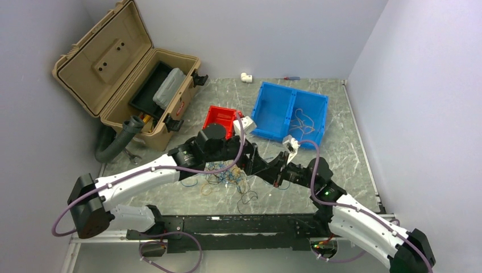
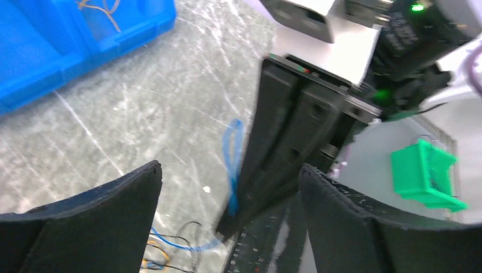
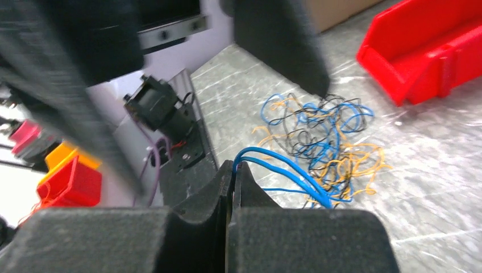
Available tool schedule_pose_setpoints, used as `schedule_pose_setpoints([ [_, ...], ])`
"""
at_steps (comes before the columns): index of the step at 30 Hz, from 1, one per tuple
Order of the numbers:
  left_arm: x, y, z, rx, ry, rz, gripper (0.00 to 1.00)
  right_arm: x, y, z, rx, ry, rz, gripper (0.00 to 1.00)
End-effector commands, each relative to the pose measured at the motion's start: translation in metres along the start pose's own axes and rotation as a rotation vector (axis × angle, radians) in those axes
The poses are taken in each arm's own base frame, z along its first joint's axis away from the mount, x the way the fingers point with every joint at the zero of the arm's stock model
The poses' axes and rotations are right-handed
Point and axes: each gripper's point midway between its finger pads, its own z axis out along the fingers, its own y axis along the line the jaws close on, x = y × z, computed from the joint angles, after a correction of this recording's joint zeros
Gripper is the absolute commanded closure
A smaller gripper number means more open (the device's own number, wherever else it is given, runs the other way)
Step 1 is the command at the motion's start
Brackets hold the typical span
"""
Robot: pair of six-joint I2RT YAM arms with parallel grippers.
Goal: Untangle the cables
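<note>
The cables [image 1: 227,177] lie in a loose tangle of blue, yellow-orange and black wires [image 3: 324,136] on the marble table between the two arms. My right gripper [image 3: 233,165] is shut on a blue cable [image 3: 284,162], which loops from its tips down into the tangle. My left gripper [image 2: 230,166] stands open, its wide fingers [image 2: 113,216] on either side of the right gripper's closed tips. The pinched blue cable [image 2: 232,153] hangs between the left gripper's fingers without touching them. In the top view both grippers [image 1: 267,168] meet just right of the tangle.
A blue bin [image 1: 267,108] with a few pale wires stands behind the grippers, a red bin [image 1: 219,116] to its left. An open tan toolbox [image 1: 125,74] fills the far left. The black mounting rail [image 1: 227,224] runs along the near edge.
</note>
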Motion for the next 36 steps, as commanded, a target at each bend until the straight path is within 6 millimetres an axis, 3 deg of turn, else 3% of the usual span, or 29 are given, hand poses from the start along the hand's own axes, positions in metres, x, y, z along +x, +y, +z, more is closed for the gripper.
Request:
schedule_pose_setpoints([
  [1, -0.033, -0.03, -0.029, 0.05, -0.135, 0.04, 0.01, -0.038, -0.004, -0.004, 0.095, -0.115, -0.038, 1.0],
  [9, -0.039, -0.01, -0.065, -0.082, -0.237, 0.123, 0.01, -0.086, -0.007, -0.013, 0.241, -0.206, -0.026, 1.0],
  [13, -0.033, -0.004, -0.075, -0.108, -0.265, 0.148, 0.01, -0.121, 0.007, -0.01, 0.254, -0.226, -0.022, 1.0],
  [18, -0.024, -0.005, -0.076, -0.07, -0.294, 0.179, 0.01, -0.148, 0.024, -0.005, 0.22, -0.24, -0.005, 1.0],
  [24, -0.009, 0.006, -0.057, -0.077, -0.268, 0.174, 0.01, -0.169, 0.041, -0.004, 0.187, -0.258, 0.017, 1.0],
  [31, -0.005, 0.012, -0.013, -0.053, -0.19, 0.169, 0.01, -0.187, 0.054, -0.008, 0.168, -0.297, 0.024, 1.0],
  [36, 0.022, 0.022, 0.021, -0.03, -0.118, 0.097, 0.02, -0.225, 0.066, -0.017, 0.196, -0.387, -0.004, 1.0],
])
